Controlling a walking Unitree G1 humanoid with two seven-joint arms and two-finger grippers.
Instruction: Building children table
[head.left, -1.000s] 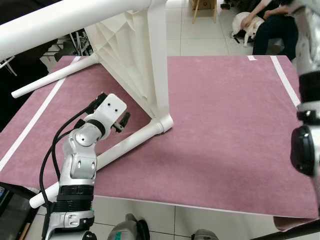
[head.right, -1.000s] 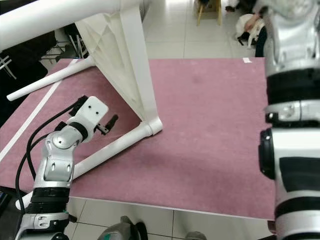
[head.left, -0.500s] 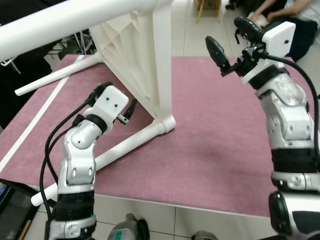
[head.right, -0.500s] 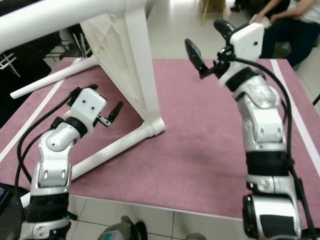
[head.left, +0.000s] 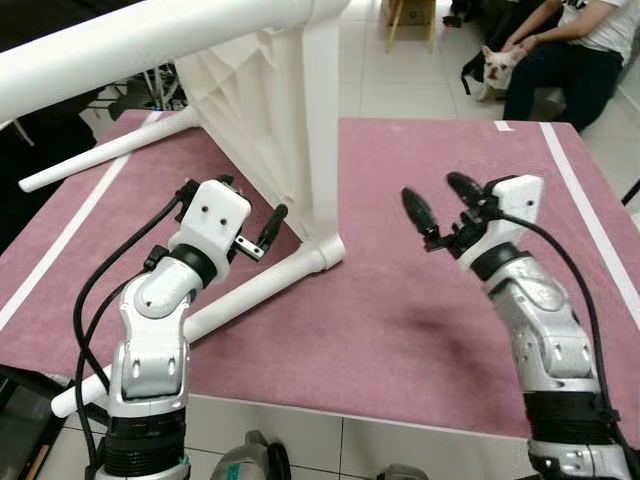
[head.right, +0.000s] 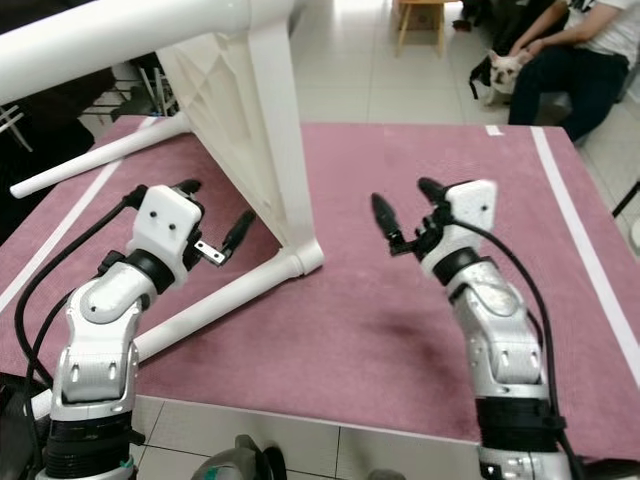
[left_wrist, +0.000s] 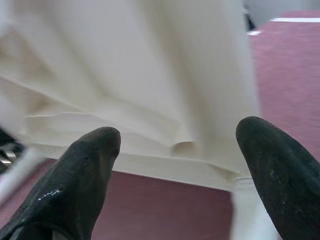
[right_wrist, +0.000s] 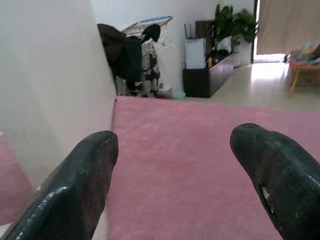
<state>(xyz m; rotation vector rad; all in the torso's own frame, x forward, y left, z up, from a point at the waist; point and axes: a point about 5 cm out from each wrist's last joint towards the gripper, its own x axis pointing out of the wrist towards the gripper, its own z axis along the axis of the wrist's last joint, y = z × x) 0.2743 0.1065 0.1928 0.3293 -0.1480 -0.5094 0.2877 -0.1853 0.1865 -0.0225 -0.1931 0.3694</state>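
The left gripper (left_wrist: 177, 165) has its 2 black fingers (left_wrist: 82, 177) spread wide apart, with nothing between them. Directly ahead of the fingertips stands the white table (left_wrist: 135, 75), its ribbed plastic underside close and blurred. A small moulded bump on that surface sits just beyond the gap between the fingers. A white leg (left_wrist: 250, 215) runs beside the far finger. Below and past the table lies the dark pink mat (left_wrist: 290, 65), marked by a white stripe (left_wrist: 295, 20).
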